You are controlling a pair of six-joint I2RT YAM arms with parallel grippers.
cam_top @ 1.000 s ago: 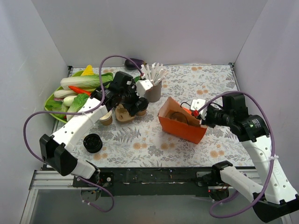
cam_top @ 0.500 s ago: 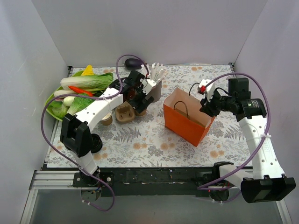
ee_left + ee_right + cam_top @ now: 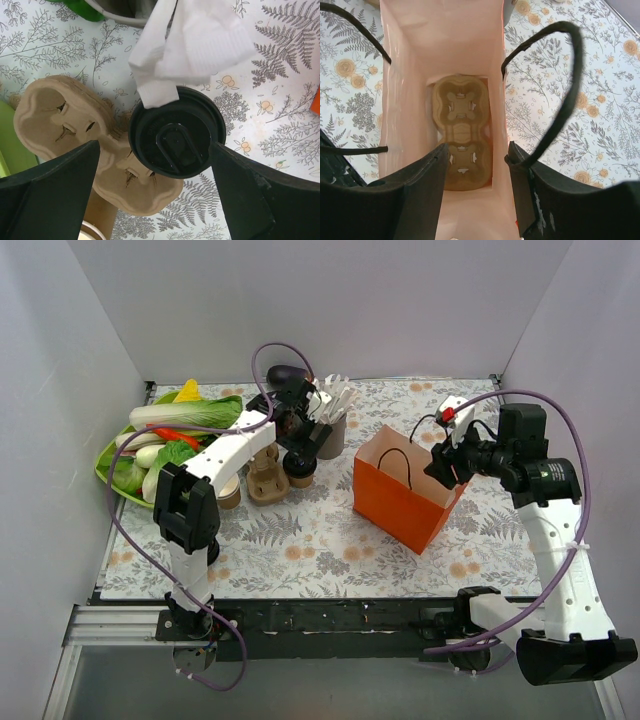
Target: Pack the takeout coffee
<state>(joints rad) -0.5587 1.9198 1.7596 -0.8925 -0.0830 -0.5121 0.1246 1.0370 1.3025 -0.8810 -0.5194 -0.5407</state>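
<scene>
White panel walls close in a bench (image 3: 300,540) spread with a cloth printed in grey ferns and small orange flowers. Toward the right stands an orange paper bag (image 3: 398,508), upright and square-cornered, its mouth open and its thin black cord handles (image 3: 566,90) looping up. The inner walls are smooth and pale pink. Flat on the bottom lies a brown moulded-pulp cup carrier (image 3: 462,130) with cross-cut sockets.

The right end effector (image 3: 477,150) hangs over the bag's mouth with its black fingers spread. The bag's interior shows in the gap, and nothing is pinched between them. One handle cord runs down in front of the right-hand finger.

The takeout coffee (image 3: 175,131) stands on the bench left of the bag and outside it. It is a small cup under a round, glossy black plastic lid with a raised sip tab. It sits right beside a second pulp carrier (image 3: 65,115), rough and lumpy. The left end effector (image 3: 155,150) is above it, spread wide, one finger on each side of the lid and clear of it.

Just behind is a grey cup (image 3: 332,438) of white sticks; from the left wrist, a ribbed white paper piece (image 3: 195,40) crosses the lid's rim. An open kraft cup (image 3: 229,497) stands left of the carrier. Farther left, a green plate (image 3: 102,466) holds leafy vegetables.
</scene>
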